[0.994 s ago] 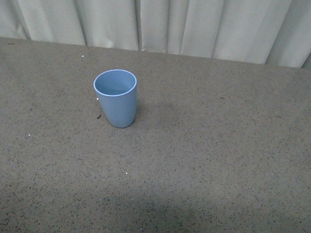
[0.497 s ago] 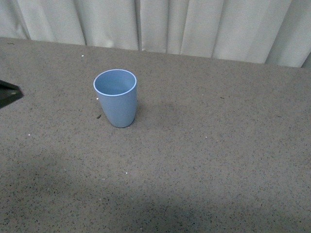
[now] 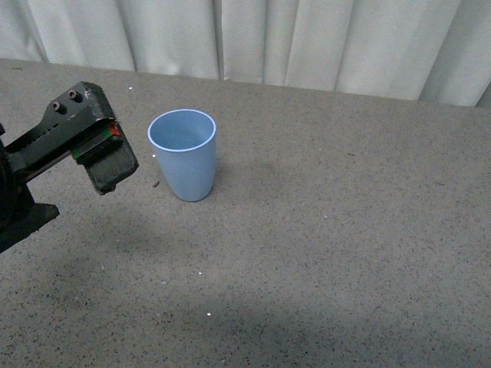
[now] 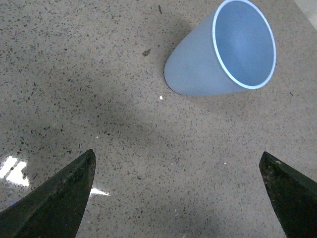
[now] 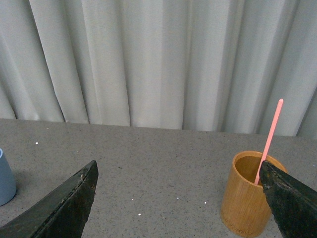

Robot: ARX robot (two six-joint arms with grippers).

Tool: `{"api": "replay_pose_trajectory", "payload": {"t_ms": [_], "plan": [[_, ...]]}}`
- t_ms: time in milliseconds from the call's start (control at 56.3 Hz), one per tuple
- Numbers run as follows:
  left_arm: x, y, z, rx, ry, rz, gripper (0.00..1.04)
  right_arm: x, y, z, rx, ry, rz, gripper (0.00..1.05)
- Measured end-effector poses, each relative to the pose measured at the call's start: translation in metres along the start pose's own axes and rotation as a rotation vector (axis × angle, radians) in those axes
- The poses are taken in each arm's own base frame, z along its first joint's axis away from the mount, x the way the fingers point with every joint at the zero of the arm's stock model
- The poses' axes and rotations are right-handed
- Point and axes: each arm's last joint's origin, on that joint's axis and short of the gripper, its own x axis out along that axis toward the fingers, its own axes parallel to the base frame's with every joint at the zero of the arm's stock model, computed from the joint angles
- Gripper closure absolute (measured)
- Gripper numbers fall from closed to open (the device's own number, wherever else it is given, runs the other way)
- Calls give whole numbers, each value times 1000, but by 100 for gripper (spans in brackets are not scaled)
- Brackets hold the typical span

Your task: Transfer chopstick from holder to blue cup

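The chopstick point(image 5: 270, 141) leans in its holder point(image 5: 250, 198), well apart from the blue cup point(image 3: 182, 157); the right gripper point(image 5: 178, 163) and left gripper point(image 4: 177, 152) both have their fingers spread and empty, and the left, near the cup, could topple it by swinging closer.

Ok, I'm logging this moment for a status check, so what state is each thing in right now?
blue cup: upright, empty.
chopstick: leaning in the holder, not gripped.
holder: upright, one chopstick inside.
left gripper: open, empty, near the blue cup but apart from it.
right gripper: open, empty, facing the holder.
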Motion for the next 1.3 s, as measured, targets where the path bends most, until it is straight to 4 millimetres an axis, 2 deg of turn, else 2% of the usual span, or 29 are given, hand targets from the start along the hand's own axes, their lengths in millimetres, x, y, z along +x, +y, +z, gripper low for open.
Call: {"api": "replay_pose_trajectory", "payload": {"t_ms": [248, 621, 976, 1296], "plan": [[26, -7, 6, 3, 11, 47, 7, 0, 0, 0, 0, 0, 0, 9], [46, -7, -4, 22, 31, 96, 7, 0, 0, 0, 0, 0, 0, 9], [56, -12, -2, -11, 27, 98, 7, 0, 0, 0, 0, 0, 0, 9], [57, -30, 13, -115, 2, 52, 7, 0, 0, 0, 0, 0, 0, 9]]}}
